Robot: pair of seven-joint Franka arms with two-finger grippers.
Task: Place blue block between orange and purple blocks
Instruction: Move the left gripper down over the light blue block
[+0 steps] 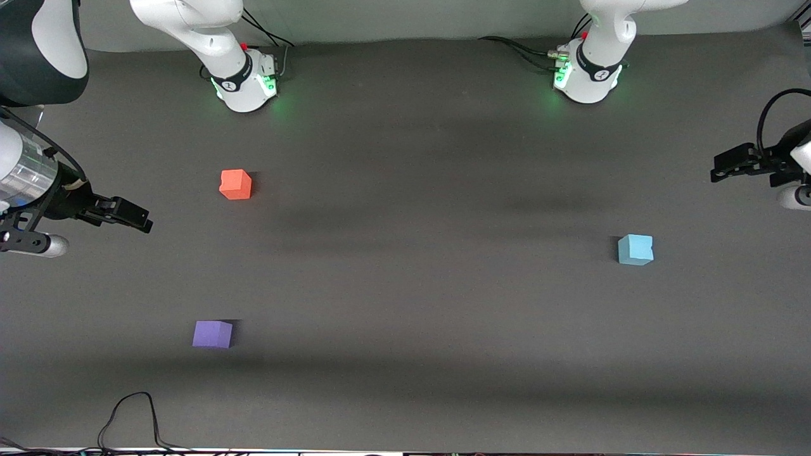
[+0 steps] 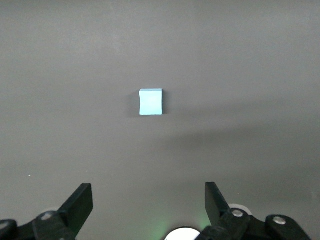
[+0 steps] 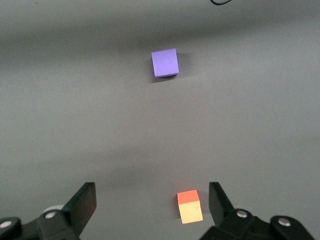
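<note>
The blue block (image 1: 635, 249) lies on the dark table toward the left arm's end; it also shows in the left wrist view (image 2: 150, 101). The orange block (image 1: 235, 184) and the purple block (image 1: 212, 334) lie toward the right arm's end, well apart, the purple one nearer the front camera. Both show in the right wrist view, purple (image 3: 165, 62) and orange (image 3: 190, 206). My left gripper (image 1: 722, 166) (image 2: 148, 205) is open and empty, up over the table's left arm's end, apart from the blue block. My right gripper (image 1: 140, 219) (image 3: 152, 205) is open and empty, up over the right arm's end.
The two arm bases (image 1: 247, 82) (image 1: 589, 73) stand along the table's edge farthest from the front camera, with cables beside them. A black cable (image 1: 130, 411) loops on the table at the edge nearest the front camera.
</note>
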